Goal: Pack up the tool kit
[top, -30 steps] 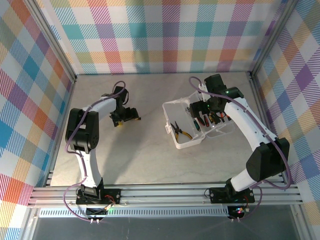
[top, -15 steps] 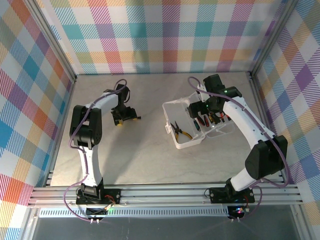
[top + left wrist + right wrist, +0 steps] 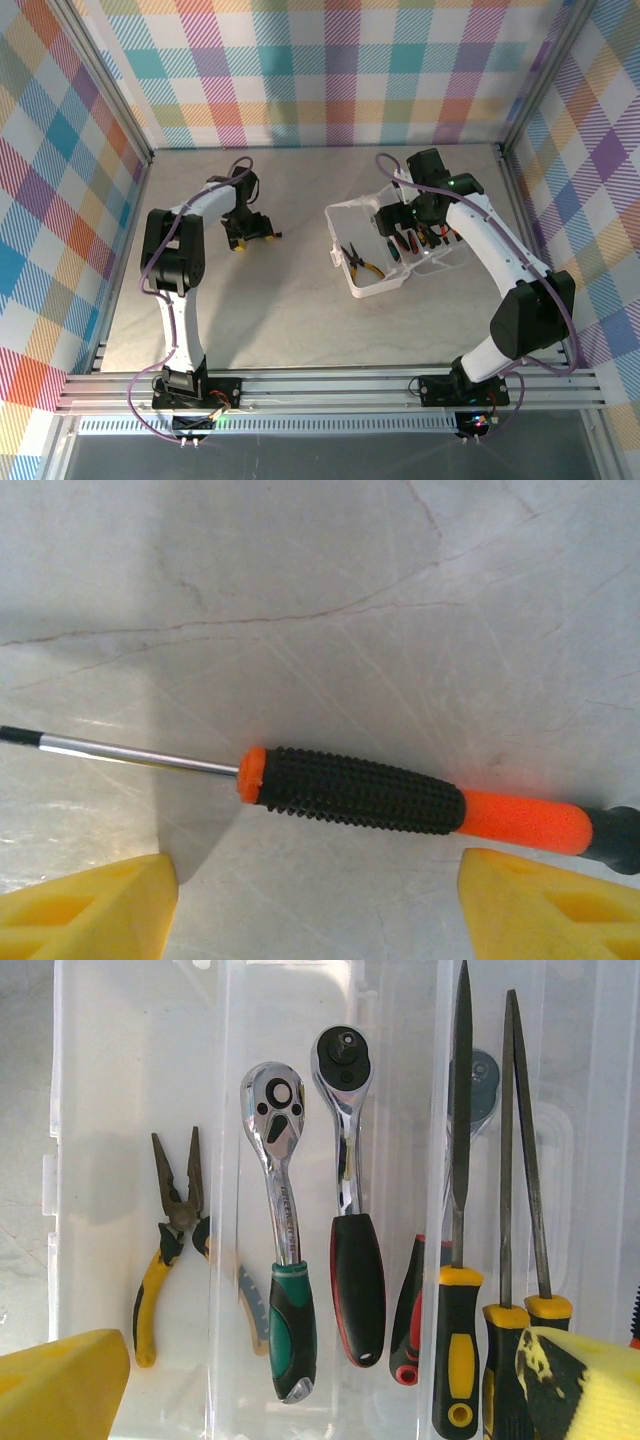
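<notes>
The left claw (image 3: pixel 247 233) hangs over bare, marble-veined tabletop (image 3: pixel 290 320). It is well apart from the aluminium frame rails and plaid walls, with free room on every side. Its jaws are spread wide and grip nothing. Just ahead of its yellow fingertips (image 3: pixel 85 910), crosswise to the gap, a screwdriver (image 3: pixel 400 802) lies flat. It has a slim steel shaft and an orange handle with a knobbly black sleeve.

The right claw (image 3: pixel 398 225) is spread open above the tool case (image 3: pixel 345 225), empty. The case is translucent plastic, and its thin divider walls make narrow lanes under the claw. To the claw's left lie yellow-handled pliers (image 3: pixel 170 1250). Directly ahead are two chrome ratchets, one green-gripped (image 3: pixel 280 1260) and one black-gripped (image 3: pixel 352 1210). To its right are slender files (image 3: pixel 457 1260) with yellow-and-black handles.

Compared with a second ago, the left arm's elbow sits farther back and its jaws look slightly narrower. The case and its tools lie unchanged.
</notes>
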Controlling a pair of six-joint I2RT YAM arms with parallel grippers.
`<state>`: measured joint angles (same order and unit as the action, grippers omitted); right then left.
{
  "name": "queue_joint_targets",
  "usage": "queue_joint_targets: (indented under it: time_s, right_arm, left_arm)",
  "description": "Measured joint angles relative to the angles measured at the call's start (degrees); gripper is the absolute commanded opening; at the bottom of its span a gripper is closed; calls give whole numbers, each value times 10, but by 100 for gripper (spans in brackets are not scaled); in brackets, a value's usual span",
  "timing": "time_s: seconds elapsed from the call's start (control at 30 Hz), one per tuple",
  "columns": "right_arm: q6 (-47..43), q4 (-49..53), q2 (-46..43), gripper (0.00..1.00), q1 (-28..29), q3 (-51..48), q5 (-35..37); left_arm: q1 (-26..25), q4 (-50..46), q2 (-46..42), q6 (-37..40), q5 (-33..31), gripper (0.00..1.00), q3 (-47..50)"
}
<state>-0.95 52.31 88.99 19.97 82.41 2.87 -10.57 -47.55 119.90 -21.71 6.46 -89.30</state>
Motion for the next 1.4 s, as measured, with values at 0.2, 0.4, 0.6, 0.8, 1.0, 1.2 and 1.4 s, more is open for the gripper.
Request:
queue_joint_targets:
  time_s: [0.2,0.4,0.6,0.8,1.0,1.2,1.4]
  right_arm:
    - [0,-2,3,99,3,0,-6]
    - [0,-10,11,99,9,0,-12]
    - [0,-21,16,99,10,0,-17]
    - [0,-27,17,99,10,0,-20]
    - [0,-33,17,99,10,0,-23]
    - [0,-33,17,99,10,0,-28]
    - [0,-33,17,99,10,0,-30]
  left_arm:
    - [3,112,-9,-20,34,85,16]
    - [5,198,-9,-68,68,81,26]
    - [7,210,8,-80,81,64,20]
    - [8,130,45,-43,54,53,-46]
    - [0,85,62,-1,21,42,-77]
    - [-2,65,69,21,6,31,-92]
    - [-1,57,68,32,-6,26,-91]
